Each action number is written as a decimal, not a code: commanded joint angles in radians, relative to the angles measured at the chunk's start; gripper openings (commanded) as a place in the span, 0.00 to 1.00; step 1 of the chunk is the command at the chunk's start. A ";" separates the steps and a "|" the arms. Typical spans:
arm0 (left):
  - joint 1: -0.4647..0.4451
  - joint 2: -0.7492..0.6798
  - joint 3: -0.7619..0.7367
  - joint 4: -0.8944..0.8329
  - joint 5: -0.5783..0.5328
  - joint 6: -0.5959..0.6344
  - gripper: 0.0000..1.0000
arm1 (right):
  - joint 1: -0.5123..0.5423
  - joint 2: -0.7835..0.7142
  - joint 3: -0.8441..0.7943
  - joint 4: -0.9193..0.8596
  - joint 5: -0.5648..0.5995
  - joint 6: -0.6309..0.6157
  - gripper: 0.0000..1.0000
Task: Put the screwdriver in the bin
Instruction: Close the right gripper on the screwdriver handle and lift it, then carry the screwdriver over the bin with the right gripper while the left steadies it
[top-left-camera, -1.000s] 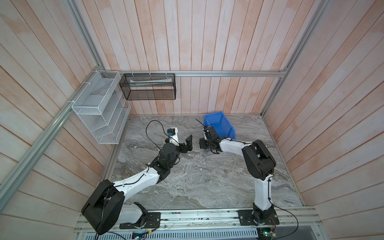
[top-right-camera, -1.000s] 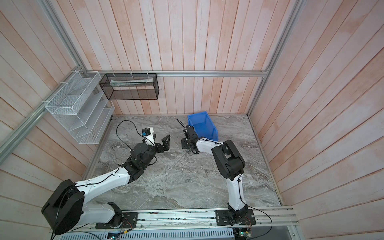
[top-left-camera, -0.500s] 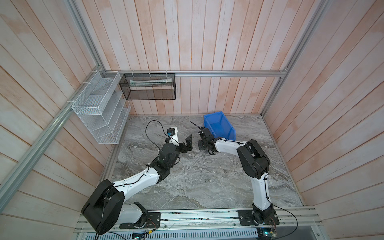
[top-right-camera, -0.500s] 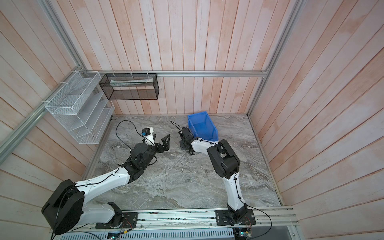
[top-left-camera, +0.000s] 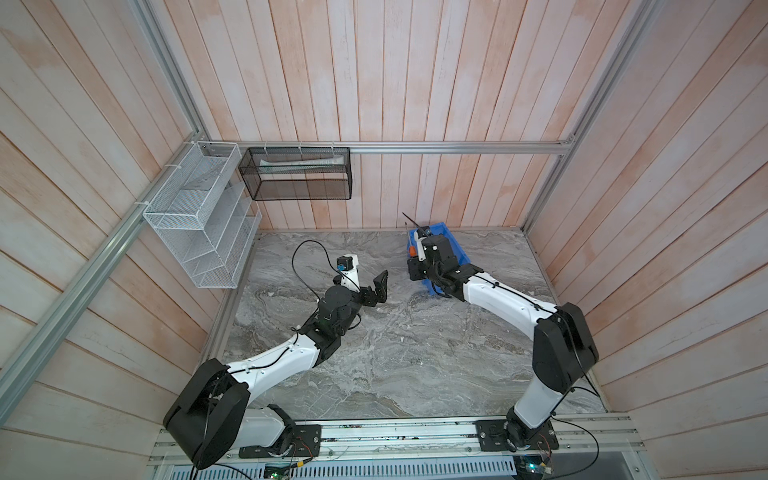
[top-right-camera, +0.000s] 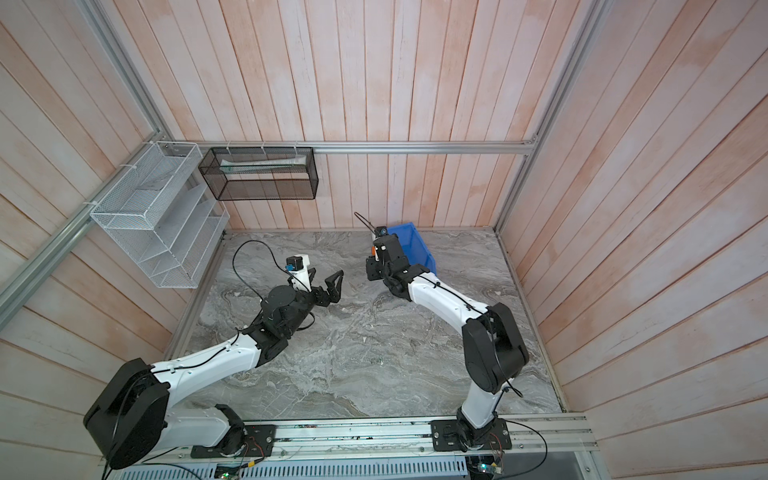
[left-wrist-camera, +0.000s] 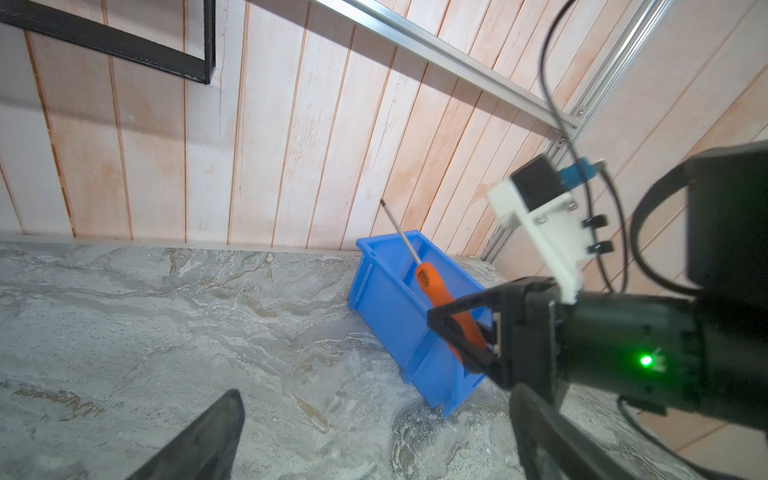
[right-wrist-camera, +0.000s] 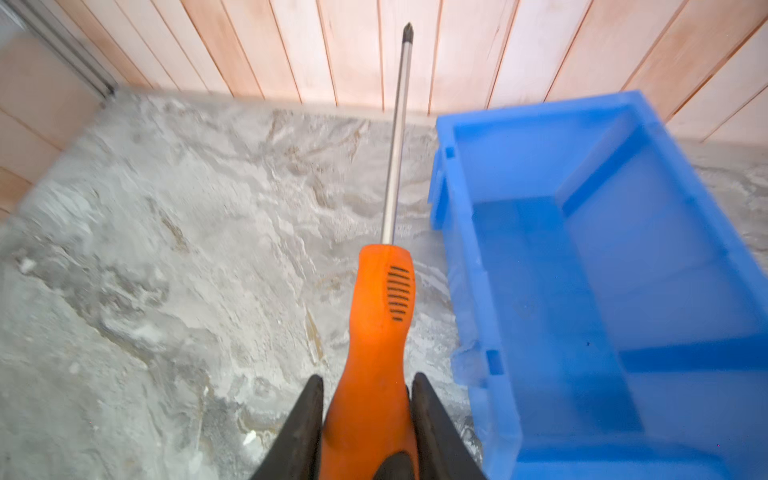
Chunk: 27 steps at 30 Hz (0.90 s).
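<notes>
Nearest, by the front rail, both arms are reaching out over the marble tabletop (top-left-camera: 374, 365). Further in, the left gripper (top-left-camera: 379, 287) is hanging over the middle of the table with its jaws standing wide apart. It is pointing toward the other arm and keeping well apart from it.

Beyond it and to the right, the right gripper (right-wrist-camera: 365, 380) is clamping the screwdriver (right-wrist-camera: 380, 299). Its two black fingers (right-wrist-camera: 307, 415) are pressing on either side of the rear part of the orange handle. The front of the handle and the whole thin metal shaft are sticking out ahead of the fingertips, with the tip slanting up toward the back wall.

The tool is being held clear of the tabletop. In the somewhat blurred right wrist view it is lying just beside the long wall of the blue bin (right-wrist-camera: 623, 266) that faces the table's middle, over the marble rather than over the opening. The bin is sitting on the table at the back right, near the wooden back wall.

Farthest, a black mesh basket (top-left-camera: 299, 174) and a white wire rack (top-left-camera: 195, 216) are hanging on the walls.
</notes>
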 joint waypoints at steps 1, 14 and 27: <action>0.003 0.065 0.110 -0.071 0.071 0.051 1.00 | -0.089 -0.042 -0.083 0.029 -0.108 0.074 0.09; -0.125 0.340 0.493 -0.337 0.179 0.332 1.00 | -0.306 0.001 -0.142 0.104 -0.384 0.143 0.09; -0.157 0.293 0.422 -0.273 0.087 0.347 1.00 | -0.310 0.151 -0.102 0.214 -0.381 0.272 0.10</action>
